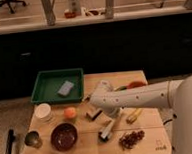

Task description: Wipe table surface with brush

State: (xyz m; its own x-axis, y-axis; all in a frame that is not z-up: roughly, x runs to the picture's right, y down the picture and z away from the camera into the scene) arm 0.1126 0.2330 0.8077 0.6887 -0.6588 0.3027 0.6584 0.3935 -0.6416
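Arm [141,95]: white, reaching in from the right, with its end over the middle of the surface [145,149].
Claw [112,114]: hangs below the arm's end, low over the wood, between the block and the yellow item and at the brush's upper end.
Claw state: together, clamped on the brush.
Brush [107,131]: held slanted in the claw, front of centre and right of the bowl, with a pale back and black bristles.
Block [94,114]: short, tan and dark, just left of the claw.
Yellow item [134,115]: long, just right of the claw.
Tray [44,90]: green, at the back left, with a grey-blue sponge [66,88] inside.
Left side: white cup [43,112], orange [69,112], dark bowl [64,136] and metal cup [32,139] — all apart from the brush.
Front right: a dark red cluster [131,138] — near the brush's lower end, not touching it.
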